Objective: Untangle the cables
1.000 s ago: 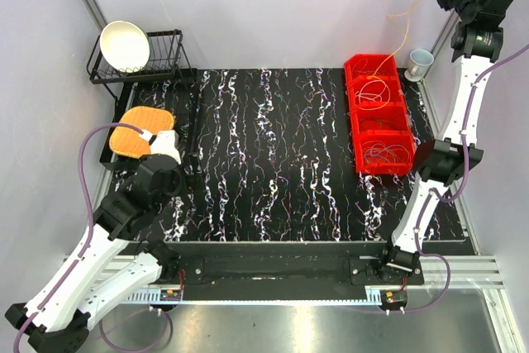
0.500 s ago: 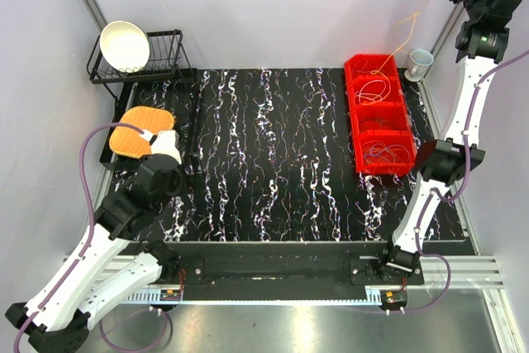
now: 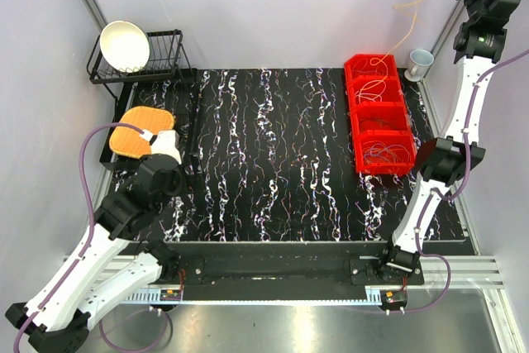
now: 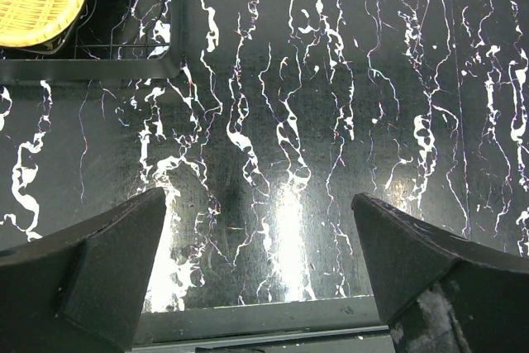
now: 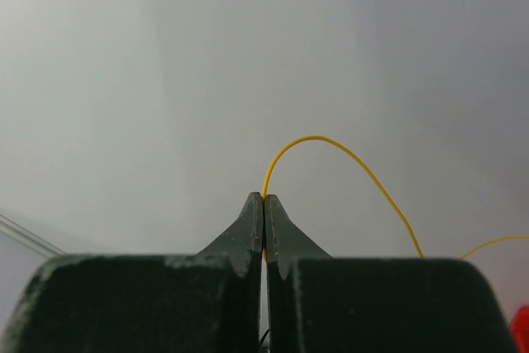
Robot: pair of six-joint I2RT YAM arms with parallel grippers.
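Note:
High at the back right, my right gripper is shut on a thin yellow cable that arcs away from the fingertips. In the top view this cable hangs as a faint line above the red bin. More cables lie as loose loops in the bin's far compartment and its near compartment. My left gripper stands open well above the black marbled mat at the near left, with nothing between its fingers.
A black wire rack holding a white bowl stands at the back left. An orange woven basket sits in front of it. A pale cup stands to the right of the red bin's far end, near the right wall.
My right gripper has risen further toward the top right corner, drawing the yellow cable higher out of the bin. The left arm has not moved.

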